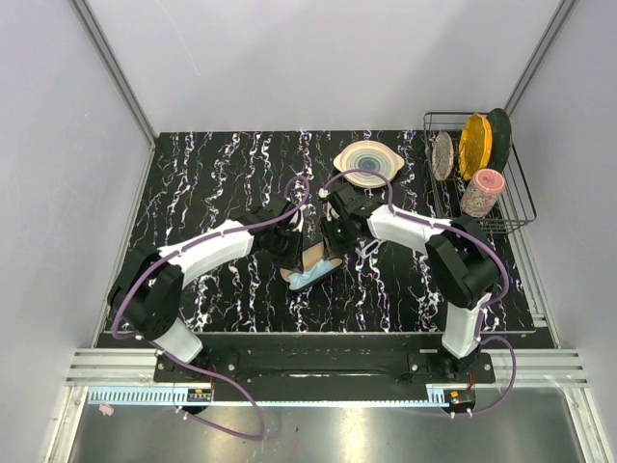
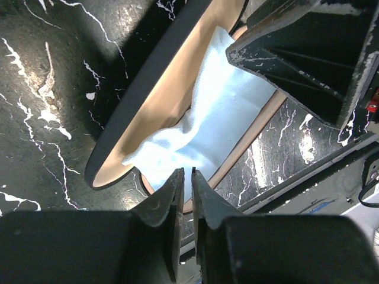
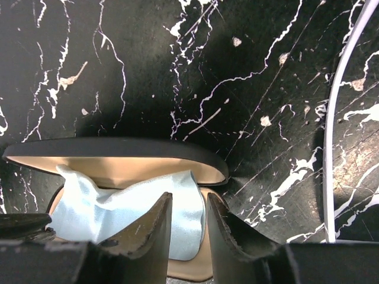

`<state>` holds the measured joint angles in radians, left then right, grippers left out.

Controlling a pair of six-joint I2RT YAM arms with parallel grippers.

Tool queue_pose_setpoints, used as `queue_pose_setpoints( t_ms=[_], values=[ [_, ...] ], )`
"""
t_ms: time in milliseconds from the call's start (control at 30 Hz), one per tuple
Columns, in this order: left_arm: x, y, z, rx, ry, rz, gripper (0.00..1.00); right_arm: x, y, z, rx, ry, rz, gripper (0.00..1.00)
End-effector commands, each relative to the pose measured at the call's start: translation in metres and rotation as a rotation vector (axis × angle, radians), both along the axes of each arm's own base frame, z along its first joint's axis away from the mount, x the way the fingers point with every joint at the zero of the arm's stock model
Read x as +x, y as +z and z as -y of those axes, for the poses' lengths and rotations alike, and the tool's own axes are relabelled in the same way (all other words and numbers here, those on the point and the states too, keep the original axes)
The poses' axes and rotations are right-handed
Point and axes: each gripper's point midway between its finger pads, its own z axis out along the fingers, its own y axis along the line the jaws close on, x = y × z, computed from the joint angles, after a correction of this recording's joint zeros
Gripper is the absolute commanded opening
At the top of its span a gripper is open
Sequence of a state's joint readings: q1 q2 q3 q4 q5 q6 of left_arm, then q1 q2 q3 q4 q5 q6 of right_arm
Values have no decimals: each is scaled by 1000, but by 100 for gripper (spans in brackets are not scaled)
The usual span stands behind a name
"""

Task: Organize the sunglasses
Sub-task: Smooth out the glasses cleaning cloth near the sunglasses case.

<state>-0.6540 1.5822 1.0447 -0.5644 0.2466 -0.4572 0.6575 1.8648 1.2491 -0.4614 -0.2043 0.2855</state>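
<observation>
1. The table (image 3: 177, 71) is finished in a glossy black, marble-like surface veined with white.
2. The case (image 2: 142, 89) is covered outside in a matt black skin and lined with a smooth tan material.
3. The cloth (image 2: 219, 118) is finely woven, soft and faintly lustrous.
4. The fingers (image 3: 148, 231) of the right gripper (image 3: 189, 198) are formed of black plastic, scuffed pale along the edges.
5. The rack (image 1: 522, 198) is made of thin metal wire.
6. The plate (image 1: 367, 162) is smoothly glazed.
</observation>
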Motion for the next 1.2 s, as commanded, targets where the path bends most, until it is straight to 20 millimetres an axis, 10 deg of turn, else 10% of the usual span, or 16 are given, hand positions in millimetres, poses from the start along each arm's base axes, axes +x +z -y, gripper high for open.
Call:
queue_pose_setpoints(
  t_ms=[0,1167],
  values=[
    [8,3,2,-10,23,40,14,9,6,-13,37,22,21,36],
    [-6,-46,-25,138,86,-50,0,2,-11,-18,63,34,-27,24]
  ],
)
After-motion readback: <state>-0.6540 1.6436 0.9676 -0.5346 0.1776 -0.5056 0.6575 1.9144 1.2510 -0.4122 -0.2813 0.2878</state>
